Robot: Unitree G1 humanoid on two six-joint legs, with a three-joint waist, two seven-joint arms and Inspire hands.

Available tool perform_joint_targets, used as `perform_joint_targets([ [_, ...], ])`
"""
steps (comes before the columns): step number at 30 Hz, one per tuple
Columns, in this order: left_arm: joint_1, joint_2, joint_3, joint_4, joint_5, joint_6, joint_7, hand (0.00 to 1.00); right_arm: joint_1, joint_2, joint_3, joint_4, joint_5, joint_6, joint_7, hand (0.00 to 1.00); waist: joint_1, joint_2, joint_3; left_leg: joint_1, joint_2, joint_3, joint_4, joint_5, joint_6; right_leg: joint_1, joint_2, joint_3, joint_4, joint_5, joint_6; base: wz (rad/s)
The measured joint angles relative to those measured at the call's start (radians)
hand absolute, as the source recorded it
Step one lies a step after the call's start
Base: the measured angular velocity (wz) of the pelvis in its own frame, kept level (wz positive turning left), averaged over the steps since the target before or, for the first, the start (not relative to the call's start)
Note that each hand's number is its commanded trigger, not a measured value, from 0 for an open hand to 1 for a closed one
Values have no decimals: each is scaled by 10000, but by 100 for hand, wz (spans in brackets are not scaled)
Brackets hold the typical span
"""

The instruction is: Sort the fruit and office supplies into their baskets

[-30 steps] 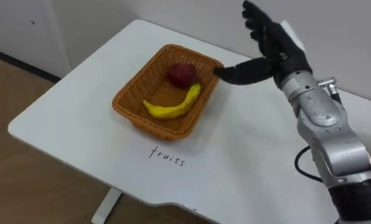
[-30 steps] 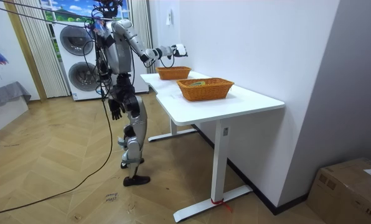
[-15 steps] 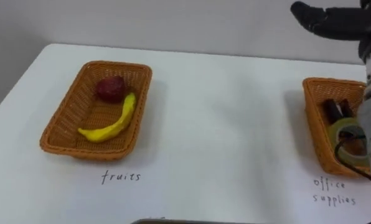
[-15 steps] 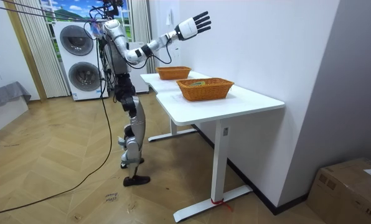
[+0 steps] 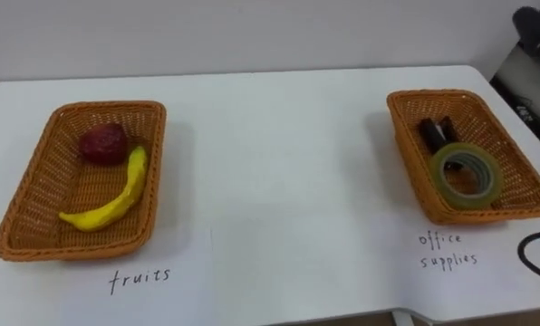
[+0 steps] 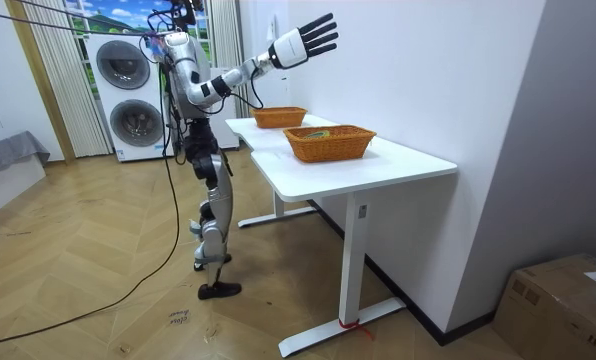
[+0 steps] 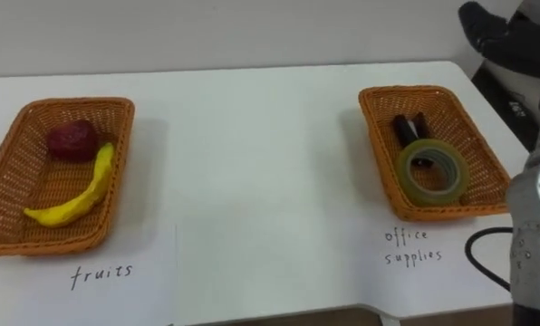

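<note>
Right hand: my right hand point(image 6: 303, 42) is raised high above the table's right end, fingers spread straight, holding nothing.
Fruit basket: the orange wicker basket point(image 5: 107, 106) sits on the left of the white table point(image 5: 279, 163), with the yellow banana point(image 5: 111, 204) and the dark red round fruit point(image 5: 102, 143) lying in it, touching each other.
Office basket: the matching wicker basket point(image 5: 433, 93) is well apart on the right. It holds the greenish tape roll point(image 5: 467, 195), lying flat, and some small black items point(image 5: 433, 133) behind it.
Me: standing at the table's edge.
</note>
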Motion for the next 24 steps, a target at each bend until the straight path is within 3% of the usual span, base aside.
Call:
perform_joint_targets([
  [6,274,22,310,7,-98,-2,22,0,956,1,-507,-309,-4,-229,-785,0,-60,-165,-37,9,10,-2,-2,-32,-8,22,12,6,-24,0,0,0],
  [13,489,-33,467,6,-174,-2,138,0,2071,2,-1536,-155,-12,-276,-1578,0,-154,-134,-3,41,20,5,-15,-62,-13,54,26,26,-29,0,0,0],
  [17,594,-39,477,37,-439,8,232,0,2572,25,-1799,487,222,-429,-2175,0,-351,-52,47,57,48,82,-13,-90,-28,51,45,85,-29,0,0,-6],
  [20,575,-38,507,21,-461,8,233,0,2953,151,-2018,1394,494,-819,-2721,0,-389,-3,73,16,50,83,13,-104,-28,27,44,84,-58,-3,0,-1],
  [24,584,-5,570,13,-808,18,270,0,3438,474,-2111,3022,1955,-929,-3504,0,-348,48,64,59,50,165,50,-108,-36,27,77,252,-74,-73,-14,-5],
])
